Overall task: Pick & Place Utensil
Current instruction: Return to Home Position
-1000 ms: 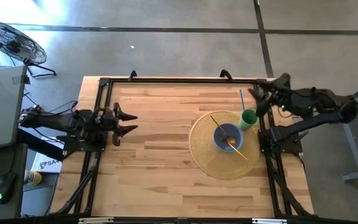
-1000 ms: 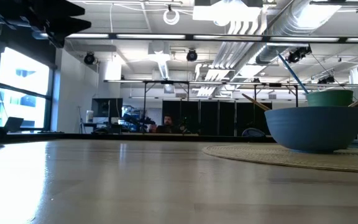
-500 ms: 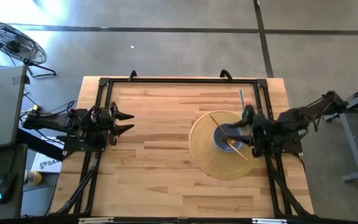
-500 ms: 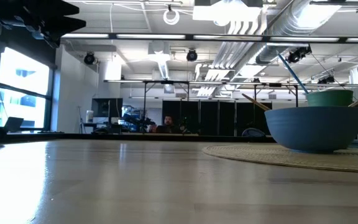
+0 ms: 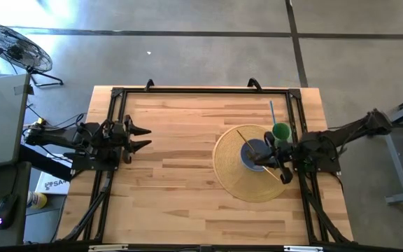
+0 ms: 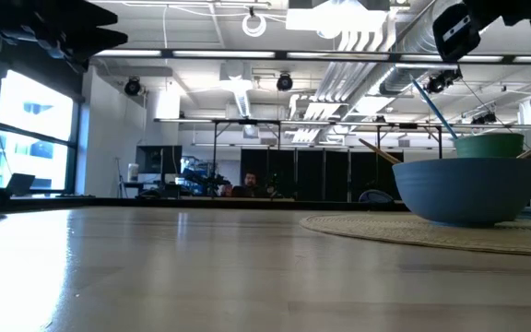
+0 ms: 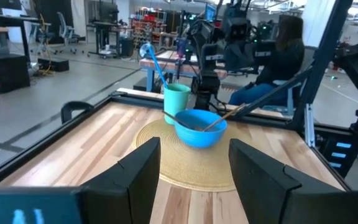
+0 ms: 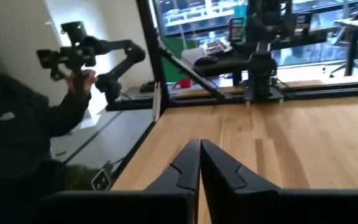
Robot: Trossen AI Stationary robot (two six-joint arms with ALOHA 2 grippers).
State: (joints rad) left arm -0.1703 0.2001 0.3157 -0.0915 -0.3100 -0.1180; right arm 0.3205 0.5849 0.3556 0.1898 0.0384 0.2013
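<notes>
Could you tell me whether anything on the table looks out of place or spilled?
Nothing stands out. The blue bowl sits upright on the placemat with both gold utensils inside, and the blue utensil leans in the green cup beside it.

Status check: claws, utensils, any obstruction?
Left claw open, parked table-left. Right claw shut, raised over placemat. Gold utensils in blue bowl; blue utensil in green cup. Nothing blocking.

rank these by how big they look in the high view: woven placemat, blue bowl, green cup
1. round woven tan placemat, largest by far
2. blue bowl
3. green cup, smallest
All sit on the same table, so nearness hardly skews this.
</notes>
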